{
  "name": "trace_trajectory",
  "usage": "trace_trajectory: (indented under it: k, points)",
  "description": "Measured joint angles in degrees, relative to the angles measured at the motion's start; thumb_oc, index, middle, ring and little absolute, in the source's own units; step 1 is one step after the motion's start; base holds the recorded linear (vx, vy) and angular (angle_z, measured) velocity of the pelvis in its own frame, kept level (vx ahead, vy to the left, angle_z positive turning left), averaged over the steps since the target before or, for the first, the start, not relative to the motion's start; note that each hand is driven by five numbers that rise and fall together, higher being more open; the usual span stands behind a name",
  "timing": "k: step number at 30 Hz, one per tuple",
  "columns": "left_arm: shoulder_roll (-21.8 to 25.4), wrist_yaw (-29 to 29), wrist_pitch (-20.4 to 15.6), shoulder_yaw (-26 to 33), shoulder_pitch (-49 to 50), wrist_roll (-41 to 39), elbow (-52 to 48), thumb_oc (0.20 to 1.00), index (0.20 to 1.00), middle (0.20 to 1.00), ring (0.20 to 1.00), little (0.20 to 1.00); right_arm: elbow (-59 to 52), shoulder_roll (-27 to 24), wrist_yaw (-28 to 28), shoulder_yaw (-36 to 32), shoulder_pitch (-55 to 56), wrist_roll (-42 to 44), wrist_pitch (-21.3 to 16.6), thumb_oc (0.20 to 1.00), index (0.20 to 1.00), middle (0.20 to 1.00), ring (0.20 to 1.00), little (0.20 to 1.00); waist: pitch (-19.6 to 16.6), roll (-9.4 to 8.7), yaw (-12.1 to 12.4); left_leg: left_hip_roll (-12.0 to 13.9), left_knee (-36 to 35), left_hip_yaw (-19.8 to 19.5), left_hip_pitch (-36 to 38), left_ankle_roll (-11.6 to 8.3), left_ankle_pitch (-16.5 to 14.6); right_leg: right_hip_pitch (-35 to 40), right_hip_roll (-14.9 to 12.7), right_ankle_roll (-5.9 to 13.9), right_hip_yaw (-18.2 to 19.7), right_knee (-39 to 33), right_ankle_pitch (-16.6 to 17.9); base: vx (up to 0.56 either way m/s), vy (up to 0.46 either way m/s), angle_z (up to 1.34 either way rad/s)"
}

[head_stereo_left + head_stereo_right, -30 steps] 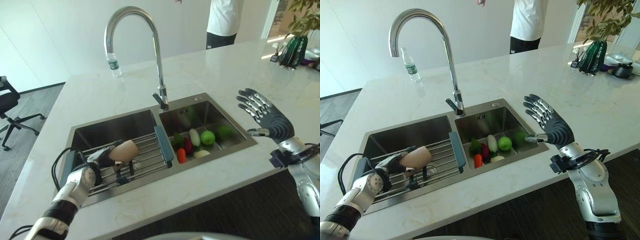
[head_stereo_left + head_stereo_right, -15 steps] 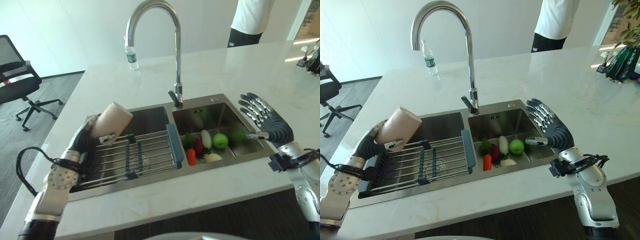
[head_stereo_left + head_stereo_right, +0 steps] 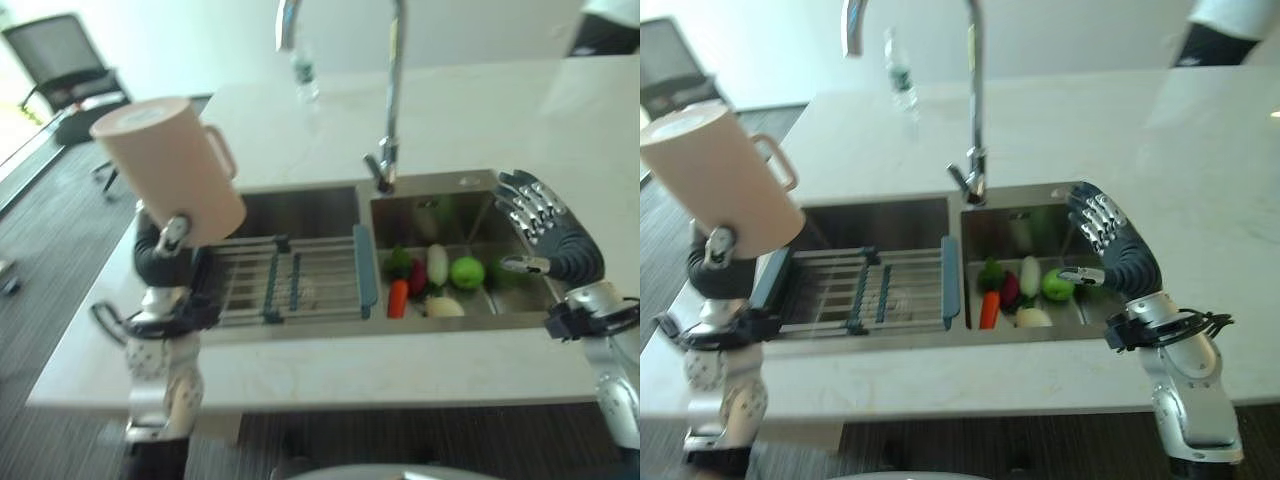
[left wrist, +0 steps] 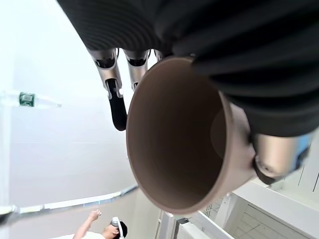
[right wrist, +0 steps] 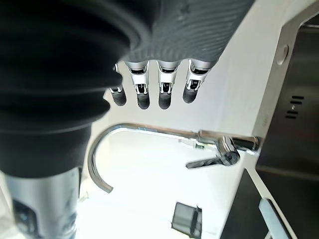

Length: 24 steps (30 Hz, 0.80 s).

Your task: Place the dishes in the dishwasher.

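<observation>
My left hand (image 3: 165, 250) is gripping the beige mug (image 3: 170, 165), fingers curled round its lower part, holding it tilted in the air; the sink rack (image 3: 285, 285) is lying just beyond and below it. My right hand (image 3: 545, 235) is hovering with fingers spread beside the vegetables (image 3: 430, 275) in the sink (image 3: 470, 185).

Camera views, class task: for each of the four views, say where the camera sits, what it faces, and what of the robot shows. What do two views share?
Left eye view: on the head, looking down at the sink; left robot hand holds up the cup, right robot hand open.
Right eye view: beside it, same scene.
Left wrist view: on the left wrist, looking into the cup's mouth past its fingers.
Right wrist view: on the right wrist, facing the faucet past straight fingers.
Both eye views share the sink, cup and vegetables.
</observation>
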Motion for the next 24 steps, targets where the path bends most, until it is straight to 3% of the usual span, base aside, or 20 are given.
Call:
trace_trajectory:
  k: [1,3,4,5,6,7,9,10,11,12,13,14,15,16,17,18,20,21,23,24]
  points:
    - [0.7,-0.5,-0.2,-0.1,-0.7,-0.6,-2.2,0.2,0.2,0.2,0.2,0.2,-1.9,-1.4,-0.3,-1.0,1.0,0.1,-0.7,1.0,1.0,1.0,1.0,1.0,-0.1,-1.0,-1.8,-0.7,11.4,1.1,1.3,-0.14,-3.6,0.5,-1.6,1.16,-0.9,0.2,1.2,-0.45,0.152,-0.03]
    - [0.3,-1.8,-0.5,-1.1,-4.3,-0.6,-3.0,0.2,0.2,0.2,0.2,0.2,-3.5,3.8,-0.7,-3.5,1.7,0.2,-2.8,1.0,1.0,1.0,1.0,1.0,0.1,-1.21,-4.5,-1.2,19.0,-0.2,4.0,-1.55,-5.2,-1.3,-2.4,1.86,-1.6,2.9,1.6,-0.3,0.301,0.47]
    - [0.1,-2.6,-0.6,-1.9,-5.7,-0.6,-3.2,0.2,0.2,0.2,0.2,0.2,-4.2,6.4,-1.1,-3.7,1.9,-0.1,-3.4,1.0,1.0,1.0,1.0,1.0,0.3,-0.97,-5.8,-3.9,15.9,-5.7,5.1,-1.75,-9.0,-1.5,-2.8,3.13,-2.3,2.6,2.5,-0.17,0.315,0.23]
    - [0.1,-2.9,-0.9,-2.6,-5.9,-0.6,-2.9,0.2,0.2,0.2,0.2,0.2,-4.2,6.5,-1.1,-3.1,1.8,-0.2,-3.4,1.0,1.0,1.0,1.0,1.0,0.4,0.22,-6.1,-5.4,4.3,-6.4,10.1,-0.34,-12.8,-2.9,-2.3,4.14,-1.6,3.1,3.4,-0.22,0.344,0.29]
    - [0.5,-3.4,-1.1,-3.2,-5.2,-0.8,-1.5,0.2,0.2,0.2,0.2,0.2,-4.1,6.6,-1.4,-2.8,1.8,-0.2,-3.4,1.0,1.0,1.0,1.0,1.0,0.2,2.02,-6.8,-7.4,-11.5,-5.6,17.2,0.6,-13.5,-4.2,-2.2,5.12,-1.7,4.4,4.1,-0.22,0.273,0.28]
    - [1.1,-3.7,-1.0,-3.6,-5.1,-1.0,-0.7,0.2,0.2,0.2,0.2,0.2,-4.0,6.5,-1.7,-2.8,2.2,-0.2,-3.5,1.0,1.0,1.0,1.0,1.0,0.4,2.02,-7.4,-9.2,-20.4,-5.7,20.4,4.27,-12.7,-5.5,-2.6,6.53,-2.3,5.1,4.9,-0.3,0.329,0.16]
    - [1.9,-4.9,-0.5,-3.5,-3.3,-2.1,-0.7,0.2,0.2,0.2,0.2,0.2,-3.4,9.3,-1.8,-2.6,5.0,-0.2,-3.5,1.0,1.0,1.0,1.0,1.0,0.7,-2.91,-5.7,-13.1,-21.4,-6.3,18.9,6.77,-10.5,-8.3,-5.0,9.08,0.8,5.5,6.1,-0.3,0.264,0.13]
    - [2.0,-5.4,0.1,-2.6,-2.2,-2.3,-1.1,0.2,0.2,0.2,0.2,0.2,-3.1,10.3,-1.7,-2.6,5.6,-0.3,-3.5,1.0,1.0,1.0,1.0,1.0,0.4,-4.13,-5.8,-13.5,-19.9,-6.4,16.1,8.05,-9.9,-9.4,-3.8,9.85,1.3,5.3,6.3,-0.32,0.211,0.3]
    - [2.5,-5.4,0.3,-2.5,-2.2,-2.3,-1.1,0.2,0.2,0.2,0.2,0.2,-3.1,10.4,-1.5,-2.6,5.4,-0.4,-3.5,1.0,1.0,1.0,1.0,1.0,0.1,-4.96,-5.8,-13.9,-19.7,-6.5,15.2,8.79,-9.4,-9.4,-2.3,9.49,2.1,4.8,6.6,-0.3,0.17,0.08]
    - [3.5,-5.2,0.3,-2.5,-2.3,-2.3,-1.1,0.2,0.2,0.2,0.2,0.2,-3.2,11.0,-1.0,-2.3,4.4,-1.4,-3.5,1.0,1.0,1.0,1.0,1.0,0.1,-4.85,-5.8,-14.8,-18.4,-6.3,13.9,9.51,-9.5,-10.2,-2.3,7.9,5.0,4.6,11.0,-0.34,0.091,-0.09]
    - [3.8,-5.2,0.3,-2.5,-2.6,-2.3,-1.1,0.2,0.2,0.2,0.2,0.2,-3.1,10.8,-1.0,-2.3,4.0,-1.4,-3.5,1.0,1.0,1.0,1.0,1.0,0.3,-3.26,-6.0,-14.1,-17.6,-5.9,12.3,10.65,-9.8,-10.8,-1.9,10.3,8.5,3.6,14.4,-0.32,-0.02,0.41]
    - [3.2,-5.1,1.3,-2.8,-6.0,-2.4,-0.5,0.2,0.2,0.2,0.2,0.2,-3.1,8.4,-1.2,-3.4,3.5,-1.3,-3.4,1.0,1.0,1.0,1.0,1.0,0.2,-0.16,-7.0,-11.2,-18.1,-8.7,10.0,11.64,-6.0,-9.9,2.8,10.41,17.8,14.9,1.2,-0.47,-0.158,0.78]
    - [3.3,-5.0,1.4,-2.8,-7.2,-2.6,-0.5,0.2,0.2,0.2,0.2,0.2,-3.2,7.5,-1.4,-3.5,1.8,-1.3,-3.7,1.0,1.0,1.0,1.0,1.0,0.3,-0.15,-6.3,-10.4,-18.2,-10.0,9.1,11.6,-4.6,-6.6,3.9,10.55,20.0,17.1,-3.8,-0.4,-0.221,0.97]
    - [3.0,-4.9,1.6,-3.0,-7.3,-2.6,-0.5,0.2,0.2,0.2,0.2,0.2,-3.2,7.4,-1.4,-3.4,1.7,-1.2,-3.8,1.0,1.0,1.0,1.0,1.0,0.6,0.34,-6.0,-9.7,-18.3,-11.0,9.0,11.52,-3.9,-5.5,5.3,10.4,21.2,19.8,-5.9,-0.36,-0.271,1.34]
    - [0.8,-3.7,3.0,-5.8,-9.5,-2.3,-0.8,0.2,0.2,0.2,0.2,0.2,-4.9,8.1,-3.0,-4.7,5.3,-1.2,-4.9,1.0,1.0,1.0,1.0,1.0,0.3,1.59,-7.2,-8.6,-17.1,-17.3,6.7,10.46,-2.3,-3.6,11.7,7.88,27.9,25.6,-12.0,-0.2,-0.274,1.64]
    - [1.7,-3.2,3.1,-7.1,-10.3,-2.4,-3.1,0.2,0.2,0.2,0.2,0.2,-6.4,7.7,-3.6,-2.9,6.3,-1.3,-5.2,1.0,1.0,1.0,1.0,1.0,0.1,1.2,-7.1,-8.3,-19.0,-19.1,6.1,9.35,-0.4,-1.9,14.1,5.4,27.8,23.4,-14.2,-0.15,-0.313,1.12]
    - [4.9,-2.7,2.1,-7.0,-8.7,-2.4,-4.2,0.2,0.2,0.2,0.2,0.2,-5.3,8.0,-4.2,3.1,0.8,-1.3,-6.0,1.0,1.0,1.0,1.0,1.0,-1.4,0.2,-3.1,-8.5,-21.8,-17.2,6.0,7.38,1.2,0.7,12.1,0.58,19.6,10.9,-12.9,-0.1,-0.288,-0.19]
    - [4.8,-2.6,2.6,-7.6,-7.1,-2.3,-4.1,0.2,0.2,0.2,0.2,0.2,-5.4,7.4,-4.6,4.0,-1.0,-1.3,-6.0,1.0,1.0,1.0,1.0,1.0,-1.4,2.16,-2.5,-7.7,-23.0,-18.5,5.7,5.71,1.3,1.5,12.6,0.29,17.3,7.3,-10.8,-0.07,-0.246,0.08]
    - [3.9,-2.7,2.7,-7.1,-4.7,-2.5,-4.1,0.2,0.2,0.2,0.2,0.2,-5.6,7.8,-5.2,4.0,-1.0,-1.3,-6.1,1.0,1.0,1.0,1.0,1.0,-1.7,2.35,-2.2,-7.5,-22.8,-18.8,5.3,0.89,-3.1,3.2,12.3,-1.47,15.2,4.1,-8.6,-0.05,-0.173,0.55]
    - [3.0,-2.8,2.7,-7.0,-3.7,-2.5,-3.8,0.2,0.2,0.2,0.2,0.2,-5.7,8.2,-5.6,4.0,-0.5,-1.3,-6.2,1.0,1.0,1.0,1.0,1.0,-1.5,1.62,-2.1,-7.6,-20.3,-18.9,4.8,1.56,-2.9,3.9,11.9,-2.64,14.2,2.5,-7.2,-0.07,-0.11,0.4]
